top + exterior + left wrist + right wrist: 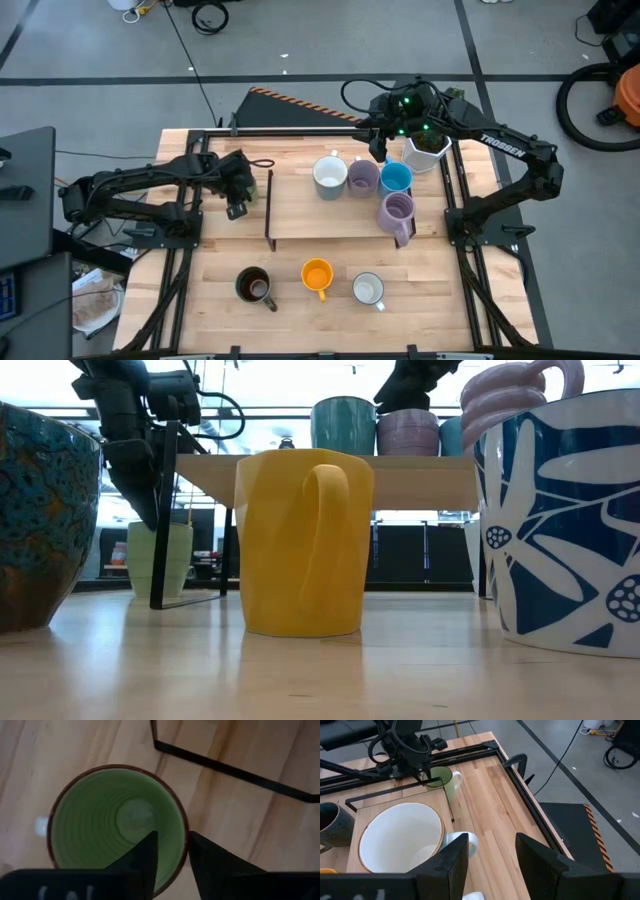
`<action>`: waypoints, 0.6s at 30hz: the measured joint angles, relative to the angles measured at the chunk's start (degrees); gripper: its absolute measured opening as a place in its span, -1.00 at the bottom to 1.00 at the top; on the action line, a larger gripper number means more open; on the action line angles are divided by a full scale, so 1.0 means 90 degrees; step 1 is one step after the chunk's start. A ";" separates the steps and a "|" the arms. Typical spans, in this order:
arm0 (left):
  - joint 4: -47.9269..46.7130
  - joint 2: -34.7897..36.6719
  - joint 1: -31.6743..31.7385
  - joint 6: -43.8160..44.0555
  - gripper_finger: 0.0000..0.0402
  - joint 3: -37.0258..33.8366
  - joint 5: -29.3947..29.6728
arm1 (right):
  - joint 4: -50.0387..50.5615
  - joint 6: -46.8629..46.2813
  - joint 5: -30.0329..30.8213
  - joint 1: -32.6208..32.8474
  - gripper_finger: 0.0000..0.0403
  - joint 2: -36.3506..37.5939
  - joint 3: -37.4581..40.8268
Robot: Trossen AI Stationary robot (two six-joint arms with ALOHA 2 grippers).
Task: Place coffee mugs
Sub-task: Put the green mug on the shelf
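A green mug sits on the desk at the high view's left, beside the shelf. The left gripper straddles its rim, jaws closing. Next: lift it onto the shelf. The right gripper hovers open, upper right.

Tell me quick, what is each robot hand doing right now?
Left hand: pinching the rim of the green mug, one finger inside, one outside.
Right hand: open, holding nothing, above a purple mug.
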State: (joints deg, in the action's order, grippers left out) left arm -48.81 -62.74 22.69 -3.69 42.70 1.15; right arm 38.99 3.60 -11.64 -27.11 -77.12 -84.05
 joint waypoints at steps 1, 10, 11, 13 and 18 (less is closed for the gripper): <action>0.0007 0.0000 -0.0001 -0.0002 -0.49 0.0000 -0.0025 | 0.0002 -0.0002 0.0000 0.0000 -0.16 0.0000 0.0000; 0.0029 0.0000 0.0001 -0.0012 -0.92 0.0002 -0.0027 | 0.0002 -0.0007 0.0000 0.0000 -0.16 0.0000 0.0000; 0.0026 0.0000 0.0003 -0.0012 -0.92 0.0002 -0.0025 | 0.0004 -0.0007 0.0000 0.0000 -0.16 0.0000 0.0000; 0.0006 0.0000 0.0003 -0.0014 -0.92 0.0015 -0.0016 | 0.0004 -0.0007 0.0000 0.0000 -0.16 0.0000 0.0000; -0.0395 -0.0002 0.0001 -0.0289 -0.92 0.0480 0.0028 | 0.0000 -0.0006 0.0000 0.0000 -0.16 0.0000 0.0000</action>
State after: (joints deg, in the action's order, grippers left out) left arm -52.37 -62.76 22.70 -6.29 47.01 1.40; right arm 38.99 3.54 -11.64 -27.11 -77.12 -84.05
